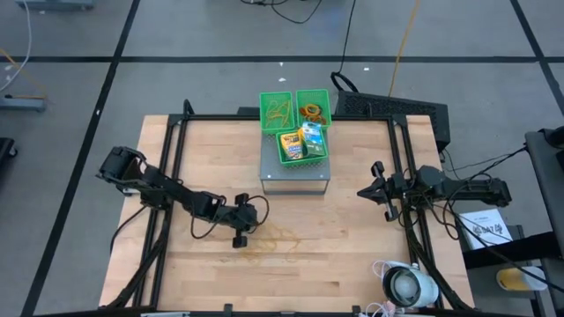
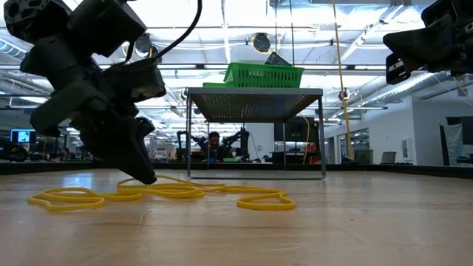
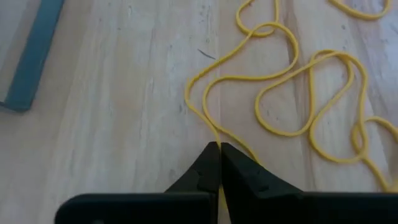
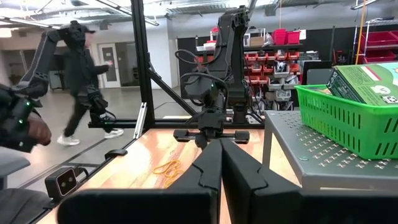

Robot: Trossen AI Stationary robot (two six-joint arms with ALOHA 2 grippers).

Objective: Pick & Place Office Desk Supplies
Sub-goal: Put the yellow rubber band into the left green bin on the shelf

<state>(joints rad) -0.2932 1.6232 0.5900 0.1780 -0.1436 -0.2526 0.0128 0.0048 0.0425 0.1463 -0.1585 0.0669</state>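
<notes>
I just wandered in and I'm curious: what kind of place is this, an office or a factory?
Most likely a robotics lab or workshop. A wooden table sits inside a black frame with two robot arms, other robot arms stand beyond it, and shelves of red storage bins line the back wall under an open industrial ceiling.

**Hidden and cut-off parts**

In the left wrist view the rubber bands (image 3: 280, 93) run off the picture's edges, and one strand slips under the left tool (image 3: 219, 149), so whether it is pinched cannot be told. From above, the bands (image 1: 273, 238) are too faint to count. The bins' (image 1: 295, 123) small contents are too small to name. The white device (image 1: 407, 286) is cut by the near edge. In the low view most of the bins' (image 2: 262, 74) contents are hidden behind their walls.
</notes>
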